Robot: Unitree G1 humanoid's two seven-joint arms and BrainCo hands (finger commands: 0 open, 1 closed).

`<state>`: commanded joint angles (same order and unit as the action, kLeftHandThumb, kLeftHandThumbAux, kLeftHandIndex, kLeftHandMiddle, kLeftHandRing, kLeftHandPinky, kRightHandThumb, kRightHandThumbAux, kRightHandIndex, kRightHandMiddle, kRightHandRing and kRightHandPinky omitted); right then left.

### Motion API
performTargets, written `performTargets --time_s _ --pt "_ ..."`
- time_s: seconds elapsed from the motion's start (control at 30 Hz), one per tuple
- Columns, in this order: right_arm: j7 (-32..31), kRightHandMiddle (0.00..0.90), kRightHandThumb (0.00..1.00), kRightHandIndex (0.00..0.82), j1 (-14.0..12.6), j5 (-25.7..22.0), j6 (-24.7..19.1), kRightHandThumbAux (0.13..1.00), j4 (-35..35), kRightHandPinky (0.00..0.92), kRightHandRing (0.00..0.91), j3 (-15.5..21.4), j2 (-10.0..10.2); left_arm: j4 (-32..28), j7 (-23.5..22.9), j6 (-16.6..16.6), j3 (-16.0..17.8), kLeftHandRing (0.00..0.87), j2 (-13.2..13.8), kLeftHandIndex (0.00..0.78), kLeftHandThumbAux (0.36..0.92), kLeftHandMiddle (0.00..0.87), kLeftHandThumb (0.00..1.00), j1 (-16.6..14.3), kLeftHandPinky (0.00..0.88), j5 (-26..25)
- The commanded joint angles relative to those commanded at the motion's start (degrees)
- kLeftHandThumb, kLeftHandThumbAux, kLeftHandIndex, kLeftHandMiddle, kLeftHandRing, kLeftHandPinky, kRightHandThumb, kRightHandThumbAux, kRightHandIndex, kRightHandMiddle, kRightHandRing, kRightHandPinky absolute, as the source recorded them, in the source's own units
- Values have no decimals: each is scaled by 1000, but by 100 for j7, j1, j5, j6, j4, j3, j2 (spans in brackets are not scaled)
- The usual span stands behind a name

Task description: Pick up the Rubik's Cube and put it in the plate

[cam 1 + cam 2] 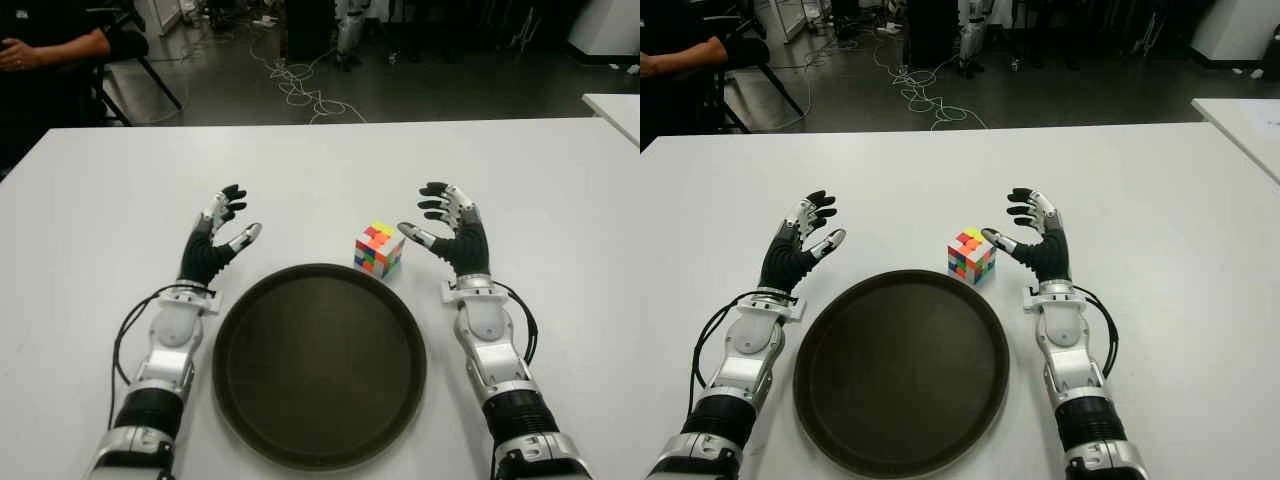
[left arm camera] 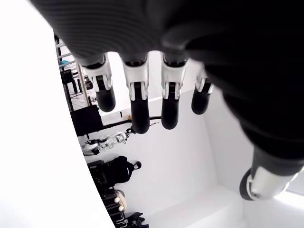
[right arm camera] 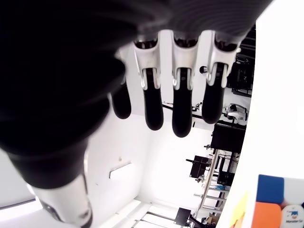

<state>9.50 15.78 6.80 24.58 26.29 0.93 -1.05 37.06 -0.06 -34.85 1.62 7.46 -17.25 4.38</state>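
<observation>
A Rubik's Cube [image 1: 378,248] stands on the white table [image 1: 320,170], just beyond the far right rim of a round dark plate [image 1: 318,365]. A corner of the cube [image 3: 275,204] also shows in the right wrist view. My right hand [image 1: 440,225] is open just to the right of the cube, its thumb tip a little short of it, fingers [image 3: 183,114] spread and holding nothing. To the left of the plate's far edge my left hand [image 1: 225,225] is also open, with fingers [image 2: 137,104] spread and nothing in them.
A person's arm [image 1: 50,45] shows at the far left beyond the table. Cables [image 1: 300,90] lie on the dark floor behind. A second white table's corner [image 1: 615,105] sits at the right.
</observation>
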Motion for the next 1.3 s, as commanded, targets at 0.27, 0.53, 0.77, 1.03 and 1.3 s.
performTargets --time_s 0.27,0.53,0.77,1.03,1.3 --pt "-22 318 82 293 -15 -35 30 823 29 337 327 3 -5 -11 70 0 -14 162 14 111 591 177 85 30 106 80" --pt "-45 319 79 279 -26 -45 37 819 13 334 325 -2 -8 27 71 -31 -25 160 26 109 594 185 79 18 91 77" --pt "-51 317 99 287 -8 -47 66 825 46 329 318 0 -14 76 21 -41 -20 153 26 110 591 179 77 -5 88 29" --pt "-19 316 71 292 10 -34 112 817 91 336 321 3 -2 93 29 -39 -9 148 24 109 596 175 64 -13 87 25" --pt "-3 311 55 274 8 24 106 807 96 334 322 -13 -35 61 22 -40 -20 143 35 103 602 170 67 1 85 40"
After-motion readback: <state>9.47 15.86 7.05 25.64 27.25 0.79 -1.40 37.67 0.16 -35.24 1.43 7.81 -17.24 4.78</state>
